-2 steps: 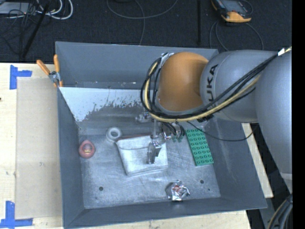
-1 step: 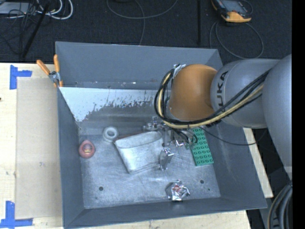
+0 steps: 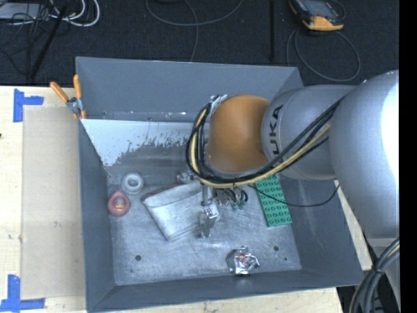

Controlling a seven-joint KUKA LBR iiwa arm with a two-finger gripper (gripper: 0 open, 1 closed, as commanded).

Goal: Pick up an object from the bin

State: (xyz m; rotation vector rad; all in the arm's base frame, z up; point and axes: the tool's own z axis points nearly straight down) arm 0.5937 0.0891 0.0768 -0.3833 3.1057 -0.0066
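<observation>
Your one camera looks down into the grey bin [image 3: 163, 90] from above, slightly aslant; the arm [image 3: 306, 142] enters from right.

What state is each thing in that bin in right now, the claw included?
grey flat slab: lying askew on the floor, mid-bin.
claw: lowered at the slab's right edge.
white ring: lying flat, hole up, towards the left.
pink round thing: resting beside the ring, untouched.
green studded plate: lying flat, studs up.
shiny crumpled scrap: loose near the front wall.
</observation>
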